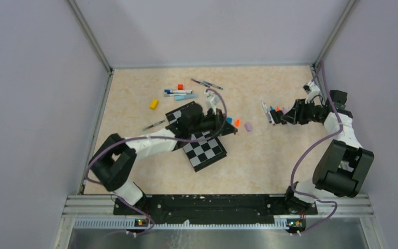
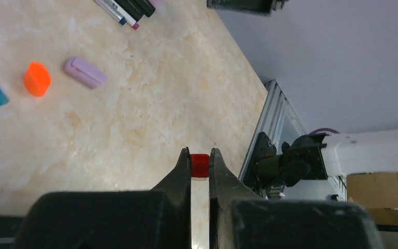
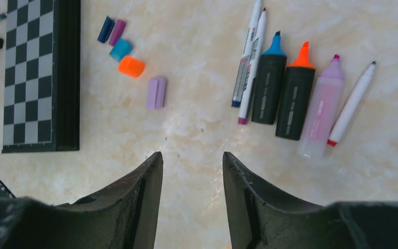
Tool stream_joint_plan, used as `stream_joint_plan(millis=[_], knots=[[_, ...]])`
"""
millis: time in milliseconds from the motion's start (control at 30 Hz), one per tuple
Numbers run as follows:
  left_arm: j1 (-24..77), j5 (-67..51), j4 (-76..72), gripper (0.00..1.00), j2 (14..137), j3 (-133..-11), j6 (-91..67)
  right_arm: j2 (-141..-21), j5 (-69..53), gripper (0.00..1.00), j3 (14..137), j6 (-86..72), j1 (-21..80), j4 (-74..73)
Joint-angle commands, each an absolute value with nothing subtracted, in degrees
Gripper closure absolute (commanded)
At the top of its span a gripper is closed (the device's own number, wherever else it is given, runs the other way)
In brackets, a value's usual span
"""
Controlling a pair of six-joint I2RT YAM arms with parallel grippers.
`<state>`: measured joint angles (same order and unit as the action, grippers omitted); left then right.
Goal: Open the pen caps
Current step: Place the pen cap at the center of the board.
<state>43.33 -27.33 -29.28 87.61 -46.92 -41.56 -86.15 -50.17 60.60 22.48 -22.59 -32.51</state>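
L gripper (image 2: 200,154) is clenching a red cap (image 2: 200,167). Both fingers are pressing its sides, and the cap is sitting right at the tips, off the table (image 2: 134,119). In top view the L arm is reaching over the checkerboard (image 1: 205,151) toward table centre.

R gripper (image 3: 192,158) is hanging released, w/ jaws apart and nothing btwn them, only bare tabletop showing in the gap.

Loose caps are lying in a cluster btwn the two grippers:
- orange cap (image 3: 131,66), w/ teal cap (image 3: 121,50) just beside it
- lilac cap (image 3: 156,92) near the orange one, on the R gripper's side
- dark blue cap (image 3: 105,29) and magenta cap (image 3: 117,32), side by side, closest to the board edge

A row of uncapped pens is lying ahead of the R gripper, roughly parallel, w/ tips exposed:
- two thin white pens (image 3: 250,57), touching
- blue-tipped black highlighter (image 3: 269,83)
- orange-tipped black highlighter (image 3: 295,98)
- pink highlighter (image 3: 322,114)
- slim white pen w/ red end (image 3: 351,106), angled a bit apart from the rest

On the far L part of the table:
- pen bunch (image 1: 179,93)
- pen pair (image 1: 207,83)
- single pen (image 1: 154,124) beside the L arm
- can't tell at this size whether any of these are capped
- yellow block (image 1: 154,104) and small red cube (image 1: 180,86) are sitting near the bunch
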Motion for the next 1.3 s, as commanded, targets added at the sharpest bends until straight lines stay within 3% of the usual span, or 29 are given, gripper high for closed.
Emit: stream_joint_plan(millis=[0, 133, 467, 633, 967, 1267], knots=[[47.49, -23.09, -14.79, 0.99, 98.82, -64.09, -33.54, -75.49, -50.92, 0.52, 52.16, 14.90, -22.42, -18.36], [49.38, -19.63, -6.27, 0.98, 110.28, -78.97, -30.37, -70.38, -44.72, 0.45, 46.63, 9.85, -24.41, -10.47], [50.80, -12.84, 6.66, 0.96, 131.32, -106.25, -27.61, -72.40, -44.52, 0.44, 49.65, 7.56, -25.20, -12.39], [50.82, -10.22, 7.24, 0.94, 136.40, -111.44, -26.31, -72.22, -45.47, 0.44, 49.74, 7.22, -25.21, -12.16], [50.81, -6.83, 8.61, 0.71, 138.92, -113.82, -24.20, -72.31, -45.52, 0.44, 49.79, 7.21, -25.17, -12.15], [50.80, -5.42, 7.35, 0.59, 136.06, -113.73, -21.07, -72.20, -45.18, 0.44, 49.44, 7.47, -25.20, -12.08]])
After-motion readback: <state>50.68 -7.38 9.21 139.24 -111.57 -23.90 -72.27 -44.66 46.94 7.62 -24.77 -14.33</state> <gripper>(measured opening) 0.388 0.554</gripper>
